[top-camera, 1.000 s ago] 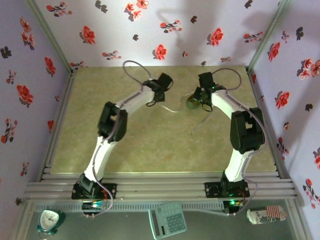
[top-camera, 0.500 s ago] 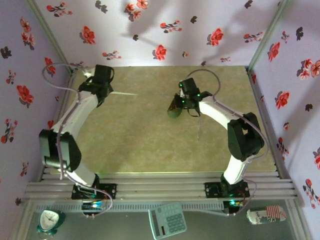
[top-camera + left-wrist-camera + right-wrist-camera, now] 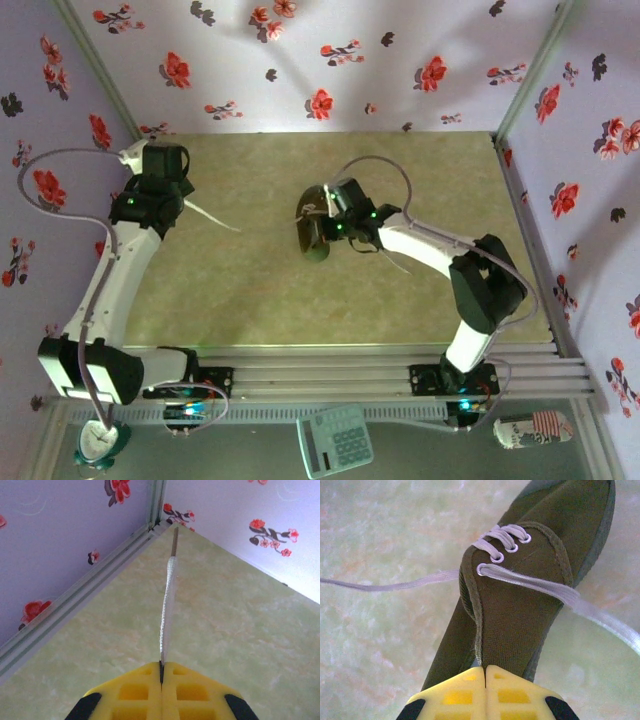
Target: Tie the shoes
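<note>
The olive-green shoe [image 3: 314, 240] lies mid-table with its toe away from my right wrist camera. My right gripper [image 3: 328, 226] is shut on the side rim of its opening; in the right wrist view the yellow fingertips [image 3: 510, 690] meet on the rim of the shoe [image 3: 520, 610]. One white lace [image 3: 395, 585] trails left from the eyelets and another [image 3: 600, 617] runs off right. By the left wall, my left gripper [image 3: 180, 202] is shut on a white lace [image 3: 215, 218]. That lace [image 3: 169, 600] sticks straight out from the left gripper [image 3: 161, 664], tip free. I cannot tell whether it joins the shoe.
Floral walls close the table on three sides, and a metal rail [image 3: 75, 600] runs along the left wall close to my left gripper. Aluminium rails [image 3: 320, 375] cross the near edge. Beyond them lie a calculator [image 3: 335, 440], a clock [image 3: 100, 440] and a can [image 3: 535, 430].
My left arm has swung from the table's middle out to the left wall with the lace in its grip. My right gripper has carried the shoe leftward and nearer.
</note>
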Controlling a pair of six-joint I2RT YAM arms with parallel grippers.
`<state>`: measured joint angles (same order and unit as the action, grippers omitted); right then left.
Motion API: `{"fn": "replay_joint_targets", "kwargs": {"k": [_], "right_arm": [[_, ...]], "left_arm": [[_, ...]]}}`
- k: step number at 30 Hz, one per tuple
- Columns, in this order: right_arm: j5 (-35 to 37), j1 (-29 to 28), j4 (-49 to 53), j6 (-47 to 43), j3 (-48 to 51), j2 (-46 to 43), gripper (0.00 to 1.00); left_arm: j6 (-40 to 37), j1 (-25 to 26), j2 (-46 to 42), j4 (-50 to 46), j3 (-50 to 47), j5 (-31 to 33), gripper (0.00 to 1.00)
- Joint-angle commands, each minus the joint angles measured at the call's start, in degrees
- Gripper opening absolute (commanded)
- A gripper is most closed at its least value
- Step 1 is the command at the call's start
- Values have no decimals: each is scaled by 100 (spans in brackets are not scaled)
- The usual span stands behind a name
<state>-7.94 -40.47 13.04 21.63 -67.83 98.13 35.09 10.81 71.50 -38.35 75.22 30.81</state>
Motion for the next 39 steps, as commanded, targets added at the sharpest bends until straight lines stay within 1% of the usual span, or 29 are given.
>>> {"fn": "replay_joint_targets", "kwargs": {"k": [1, 8, 11, 14, 17, 18, 19, 20, 22, 23, 24, 28, 29, 31, 32, 35, 38, 39], "right_arm": [[-14, -161, -480, 343, 309, -343, 0], [-46, -333, -592, 728, 909, -505, 0], [74, -520, -549, 784, 1053, -522, 0], [162, -559, -589, 886, 1247, -577, 0], [240, -590, -553, 882, 1355, -610, 0], [272, -592, -508, 863, 1360, -595, 3], [300, -588, -477, 836, 1360, -601, 9], [326, -591, -461, 809, 1360, -598, 20], [402, -592, -430, 719, 1336, -670, 38], [453, -588, -407, 670, 1319, -719, 43], [522, -588, -371, 592, 1300, -800, 48], [1023, -588, -347, 166, 1378, -1293, 59], [1239, -585, -369, 76, 1447, -1429, 61], [1912, -565, -318, 71, 1569, -1661, 64], [2250, -488, -104, 146, 1553, -1728, 64], [2917, -99, 876, 496, 1354, -1683, 60], [2962, 359, 1455, 632, 1448, -1684, 58], [2755, 559, 1534, 600, 1518, -1700, 58]], "left_arm": [[-178, -26, -233, -162, -189, -128, 0], [-256, -17, -491, -182, -350, -528, 0], [-299, -4, -532, -190, -384, -634, 0], [-328, 21, -628, -175, -432, -714, 0], [-422, 35, -771, -54, -561, -972, 0], [-473, 36, -831, 32, -626, -1138, 0], [-525, 42, -860, 111, -680, -1288, 0], [-575, 39, -890, 202, -745, -1493, 0], [-680, 42, -905, 358, -830, -1917, 0], [-725, 35, -902, 437, -855, -2138, 0], [-765, 42, -901, 511, -877, -2332, 0], [-891, 44, -893, 783, -862, -2961, 0], [-943, 44, -906, 863, -852, -3093, 0], [-1018, 43, -896, 976, -834, -3284, 0], [-1047, 44, -893, 1041, -834, -3384, 0], [-1086, 67, -844, 1183, -839, -3704, 0], [-1265, 304, -704, 1216, -775, -3837, 0], [-1362, 435, -631, 1216, -747, -3841, 0]]}}
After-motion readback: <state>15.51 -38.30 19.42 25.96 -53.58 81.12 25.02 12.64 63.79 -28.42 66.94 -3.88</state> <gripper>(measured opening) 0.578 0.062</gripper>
